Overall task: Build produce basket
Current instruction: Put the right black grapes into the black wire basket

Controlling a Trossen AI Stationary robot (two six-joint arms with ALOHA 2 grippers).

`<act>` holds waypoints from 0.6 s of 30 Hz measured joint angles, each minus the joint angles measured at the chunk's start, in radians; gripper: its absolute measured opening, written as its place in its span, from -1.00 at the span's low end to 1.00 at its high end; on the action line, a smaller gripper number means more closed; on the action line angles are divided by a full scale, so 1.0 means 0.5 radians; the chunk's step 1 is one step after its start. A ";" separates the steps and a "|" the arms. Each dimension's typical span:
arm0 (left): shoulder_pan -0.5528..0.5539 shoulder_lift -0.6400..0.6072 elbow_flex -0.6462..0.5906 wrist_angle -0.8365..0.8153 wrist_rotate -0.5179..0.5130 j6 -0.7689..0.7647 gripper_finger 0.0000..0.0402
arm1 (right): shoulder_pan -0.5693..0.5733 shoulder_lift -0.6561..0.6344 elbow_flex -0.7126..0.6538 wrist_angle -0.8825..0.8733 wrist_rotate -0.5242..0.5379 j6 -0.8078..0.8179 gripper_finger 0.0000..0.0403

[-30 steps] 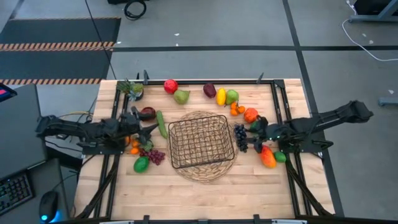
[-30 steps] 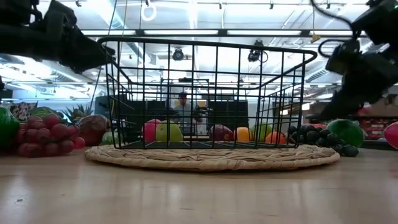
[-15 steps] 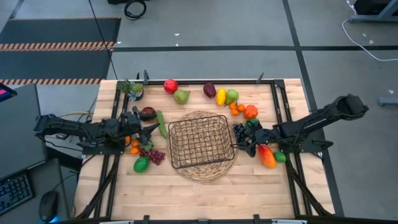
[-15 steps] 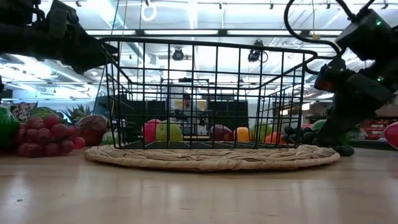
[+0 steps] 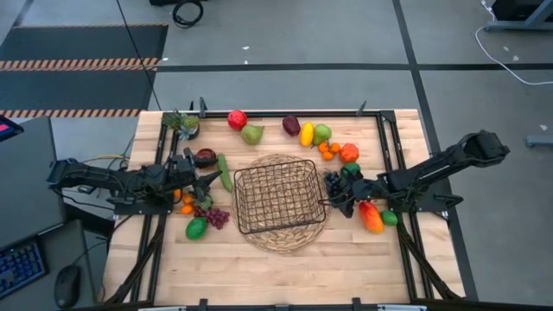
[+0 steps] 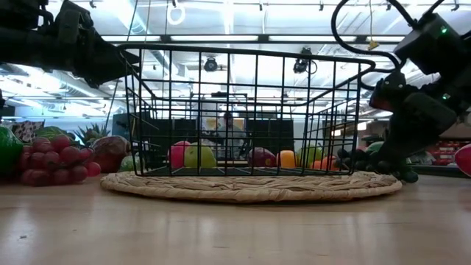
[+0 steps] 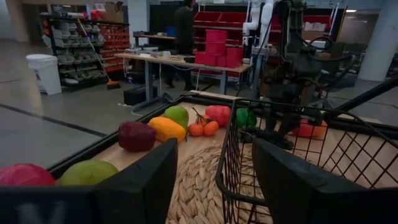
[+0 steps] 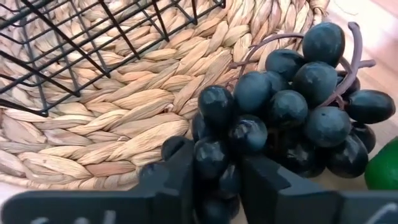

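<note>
Reaching down at the right edge of the woven mat (image 5: 281, 231), the right gripper (image 8: 216, 180) has its two dark fingers (image 8: 177, 171) set on either side of the lowest berries of the dark grapes (image 8: 286, 118), closed in against them, so the bunch sits pinched between the fingers while it lies partly on the mat and partly on the wooden table (image 5: 259, 263). From above, that gripper (image 5: 339, 194) is just right of the black wire basket (image 5: 278, 197), which stands on the round mat in the middle of the table with nothing inside it. The rest of the produce lies around it: a red apple (image 5: 237, 119) and a green pear (image 5: 251, 134) at the far edge, a dark plum (image 5: 291, 125), a yellow lemon (image 5: 307, 134) and another green fruit (image 5: 322, 134) beside them, small oranges (image 5: 329, 150), and a red-orange mango (image 5: 372, 217) near the right arm. On the left are a cucumber (image 5: 225, 172), red grapes (image 5: 212, 216) and a green fruit (image 5: 196, 228). The left gripper (image 7: 214, 180) hovers beside the basket's left side with its fingers well apart and holding nothing; seen from above it (image 5: 207, 180) is near the cucumber. A small potted plant (image 5: 183, 123) stands at the far left corner.
</note>
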 joint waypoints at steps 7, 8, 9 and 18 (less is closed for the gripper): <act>-0.001 0.000 0.000 -0.001 0.000 -0.004 0.03 | 0.001 -0.148 0.006 -0.005 -0.209 -0.055 -0.72; 0.000 0.000 0.000 -0.001 0.000 -0.004 0.03 | 0.002 -0.176 0.018 -0.021 -0.235 -0.056 -0.73; -0.001 0.000 0.000 -0.001 0.000 -0.003 0.03 | 0.002 -0.203 0.038 -0.038 -0.259 -0.059 -0.73; -0.001 0.000 0.000 -0.002 0.000 -0.004 0.01 | 0.004 -0.382 0.478 -0.646 -0.204 -0.261 -0.74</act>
